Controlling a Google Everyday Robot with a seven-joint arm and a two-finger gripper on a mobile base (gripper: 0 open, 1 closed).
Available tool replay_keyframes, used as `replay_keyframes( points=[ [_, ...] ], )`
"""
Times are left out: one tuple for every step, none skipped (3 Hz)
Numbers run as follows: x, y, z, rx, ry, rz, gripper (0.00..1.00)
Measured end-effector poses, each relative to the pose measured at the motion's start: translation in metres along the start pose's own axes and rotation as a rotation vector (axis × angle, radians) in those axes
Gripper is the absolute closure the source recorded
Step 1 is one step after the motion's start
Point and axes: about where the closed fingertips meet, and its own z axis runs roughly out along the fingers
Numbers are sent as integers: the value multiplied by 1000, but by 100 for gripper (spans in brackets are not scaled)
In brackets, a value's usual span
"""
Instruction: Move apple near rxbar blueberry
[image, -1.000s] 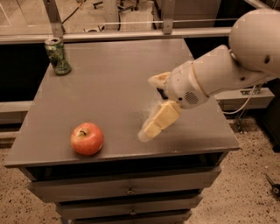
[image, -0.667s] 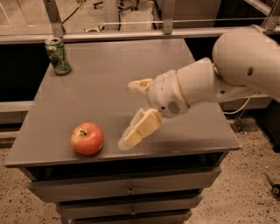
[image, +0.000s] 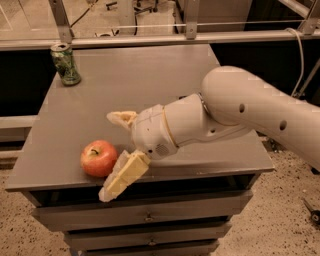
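Grey worktop (image: 150, 75) on a drawer cabinet, speckled floor underneath, metal rail behind. Back left corner has a green can (image: 65, 64) standing upright. Near the front left edge sits the apple (image: 97, 159), stem up, well apart from the can. Just right of it is the claw (image: 111, 156), spread wide and holding nothing. One finger (image: 121, 118) points out above the apple, while the other (image: 124, 175) angles down past the worktop's front edge and overlaps the apple's right side. Can't tell if it's actually touching. The fat white arm (image: 240, 110) comes in from the right.
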Motion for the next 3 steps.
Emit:
replay_keyframes(
  points=[
    [5, 8, 23, -24, 4, -14, 0],
    [17, 10, 41, -34, 16, -11, 26],
    [23, 8, 45, -31, 23, -4, 49]
  ],
)
